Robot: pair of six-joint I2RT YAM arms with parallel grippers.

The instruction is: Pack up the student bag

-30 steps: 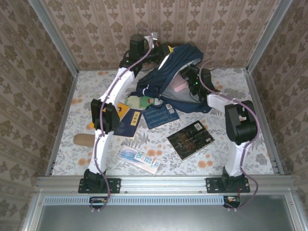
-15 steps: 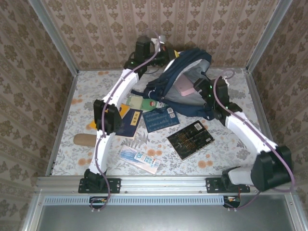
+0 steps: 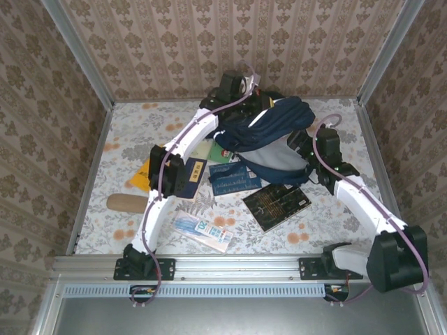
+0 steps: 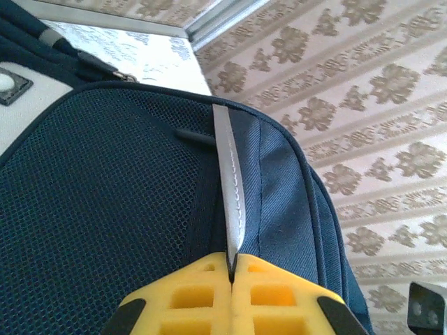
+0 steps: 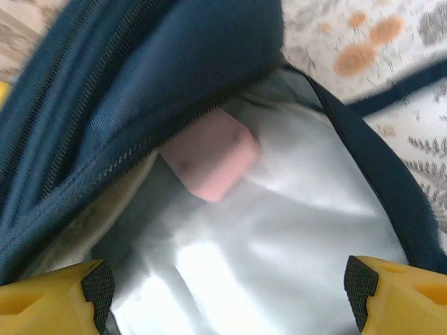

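Note:
The navy student bag (image 3: 276, 125) lies at the back of the table, its top lifted. My left gripper (image 3: 260, 99) is at the bag's upper edge. In the left wrist view its yellow fingers (image 4: 202, 289) are shut on the bag's grey reflective stripe (image 4: 227, 167), beside the mesh panel of the bag (image 4: 98, 209). My right gripper (image 3: 302, 142) is at the bag's right side, open (image 5: 227, 300), facing the unzipped mouth. Inside, a pink block (image 5: 209, 153) rests on the pale lining (image 5: 293, 230). Nothing is between the right fingers.
In front of the bag lie a black book (image 3: 276, 202), a blue book (image 3: 233, 174), a navy booklet (image 3: 190, 178), a yellow item (image 3: 142, 174), a printed packet (image 3: 202, 231) and a brown oblong (image 3: 120, 202). A green item (image 3: 222, 149) peeks from under the bag.
My left gripper has carried the bag's top to the right, and the flap now covers more of the opening. My right gripper has drawn back out of the bag toward the near right.

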